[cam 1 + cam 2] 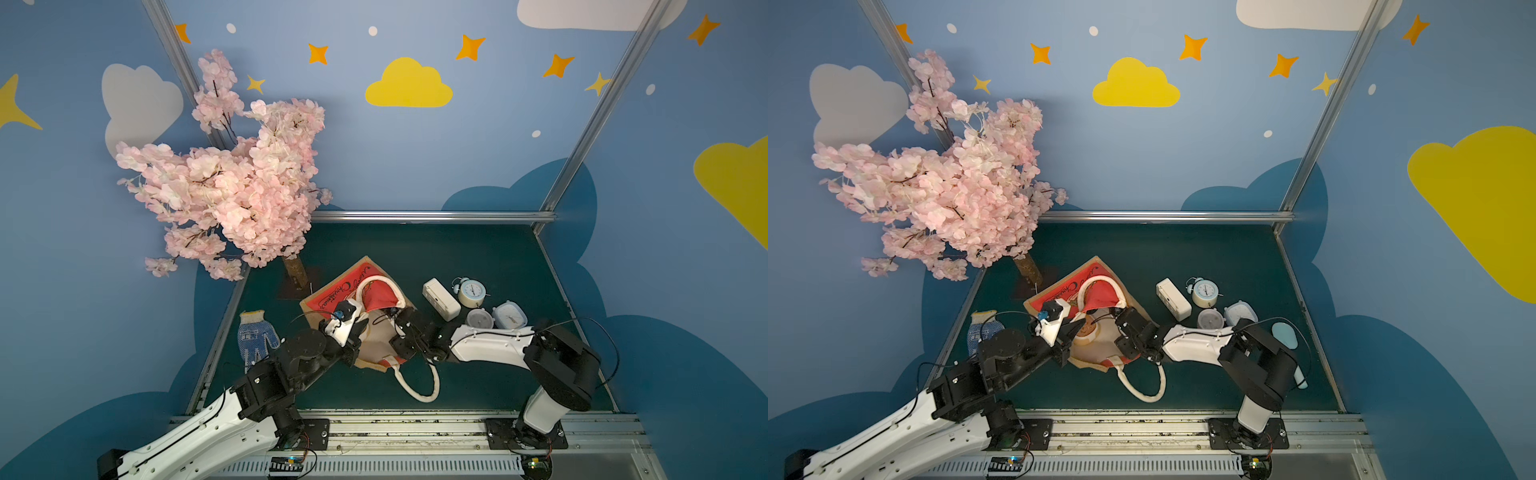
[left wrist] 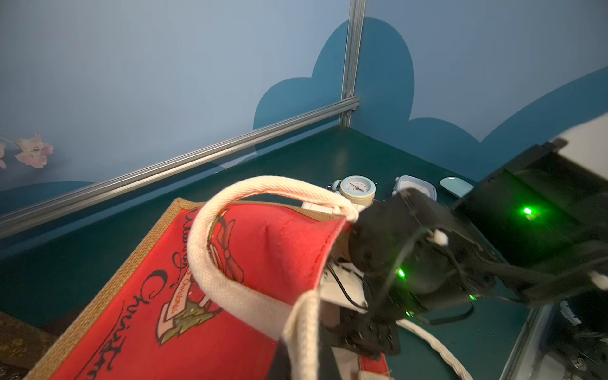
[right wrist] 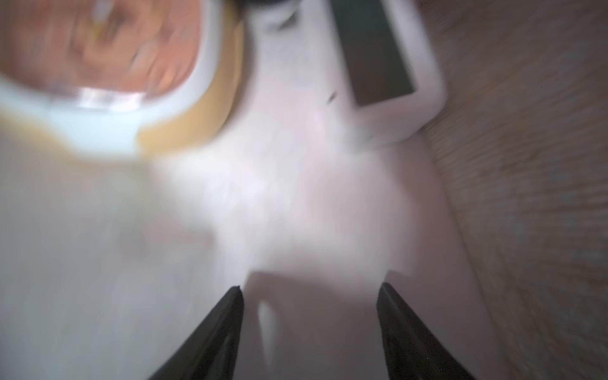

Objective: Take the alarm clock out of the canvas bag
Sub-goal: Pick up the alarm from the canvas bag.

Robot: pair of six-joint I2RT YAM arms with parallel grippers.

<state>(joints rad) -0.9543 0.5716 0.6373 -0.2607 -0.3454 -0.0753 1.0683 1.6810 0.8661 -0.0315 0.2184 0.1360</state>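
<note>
- Left gripper [image 2: 302, 355]: fingers pressed together, pinching the canvas bag [image 1: 338, 291] at its upper rim, where the cream handle [image 2: 210, 263] joins. The red face is held up and the mouth gapes.
- Right gripper [image 3: 311, 288]: its 2 black fingers are spread wide with nothing between them, inside the bag over the cream lining [image 3: 296, 197]. The view is blurred, so I cannot tell whether the tips touch the lining.
- Alarm clock [image 3: 98, 56]: round, with an orange face, white rim and yellow body. It lies inside the bag, apart from the right fingertips. In a top view the same alarm clock [image 1: 1086, 330] shows through the mouth.
- A white rectangular clock [image 3: 378, 65] with a dark screen also lies in the bag, near the burlap side [image 3: 526, 197].
- The bag lies on its side on the green table [image 1: 478, 374], mouth towards the arms, with the lower handle [image 1: 419, 386] trailing on the table.
- Writing: the emblem's small banner reads "Christmas". The large black script beside it starts "Merry Christm"; the rest is cut off.
- Just right of the bag stand a white box [image 1: 441, 299], a twin-bell clock [image 1: 471, 289], a grey round clock [image 1: 479, 319] and a pale-blue clock [image 1: 510, 314]. Their dial figures are too small to read.
</note>
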